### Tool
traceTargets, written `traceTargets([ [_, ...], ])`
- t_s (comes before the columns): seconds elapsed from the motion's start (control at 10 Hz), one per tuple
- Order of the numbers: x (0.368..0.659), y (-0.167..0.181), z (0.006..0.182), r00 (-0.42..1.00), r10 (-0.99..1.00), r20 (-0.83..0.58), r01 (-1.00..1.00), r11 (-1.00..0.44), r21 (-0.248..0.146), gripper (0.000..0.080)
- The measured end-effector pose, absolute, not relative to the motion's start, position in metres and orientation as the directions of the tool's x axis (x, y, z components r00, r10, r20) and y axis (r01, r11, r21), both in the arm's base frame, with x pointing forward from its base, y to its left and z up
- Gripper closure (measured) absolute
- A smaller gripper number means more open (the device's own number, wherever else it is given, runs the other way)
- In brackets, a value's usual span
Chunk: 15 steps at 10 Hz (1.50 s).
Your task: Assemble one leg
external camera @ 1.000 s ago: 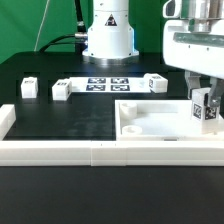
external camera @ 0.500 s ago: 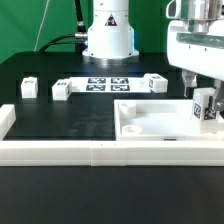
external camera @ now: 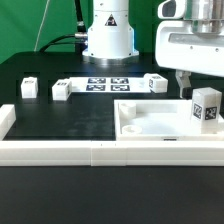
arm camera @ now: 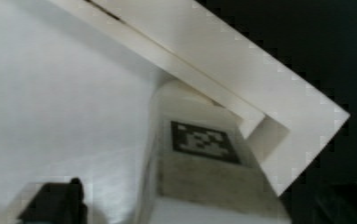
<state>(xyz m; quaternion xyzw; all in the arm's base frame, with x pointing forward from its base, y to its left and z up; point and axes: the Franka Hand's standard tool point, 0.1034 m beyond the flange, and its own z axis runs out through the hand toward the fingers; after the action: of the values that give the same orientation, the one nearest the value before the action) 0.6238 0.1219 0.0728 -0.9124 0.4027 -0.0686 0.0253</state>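
The leg point(external camera: 207, 106), a small white block with a black-and-white tag on its facing side, stood upright at the corner of the large white panel point(external camera: 150, 122) nearest the exterior view's right, its lower end down inside the panel's raised rim. In the wrist view the same leg point(arm camera: 207, 150) rose against the angled rim of the panel point(arm camera: 86, 110), tag toward the camera. The gripper point(external camera: 196, 88) sat just above the leg and slightly toward the exterior view's left of it; 1 dark finger point(external camera: 184, 84) hung beside the leg's upper edge, with a small gap visible between them, and the other finger was hidden in that view. The jaws stood apart and nothing was held between them; the leg stood on its own. In the wrist view both dark fingertips point(arm camera: 54, 203) showed, apart from the leg's sides. Farther out, 3 more small tagged blocks lay on the black table point(external camera: 60, 115): 1 point(external camera: 29, 88) toward the exterior view's left, 1 point(external camera: 61, 90) near it, and 1 point(external camera: 156, 82) behind the panel. The marker board point(external camera: 108, 84) lay flat between the last 2. A white rail point(external camera: 95, 151) ran along the table's near edge, and the arm's white base point(external camera: 107, 30) stood behind the marker board.
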Motion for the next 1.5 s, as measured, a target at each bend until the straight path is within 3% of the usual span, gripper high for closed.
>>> traceTargets([
  [0.6, 0.6241, 0.1208, 0.0719, 0.951, -0.275, 0.143, -0.273, -0.962, -0.029, 0.0151],
  [1.1, 0.6264, 0.1173, 0.0731, 0.985, 0.088, 0.151, 0.082, -0.996, 0.046, 0.0151],
  [1.3, 0.6265, 0.1163, 0.0729, 0.985, 0.085, 0.15, 0.079, -0.996, 0.046, 0.0151],
  [1.5, 0.6265, 0.1163, 0.0729, 0.985, 0.082, 0.151, 0.076, -0.996, 0.046, 0.0409],
])
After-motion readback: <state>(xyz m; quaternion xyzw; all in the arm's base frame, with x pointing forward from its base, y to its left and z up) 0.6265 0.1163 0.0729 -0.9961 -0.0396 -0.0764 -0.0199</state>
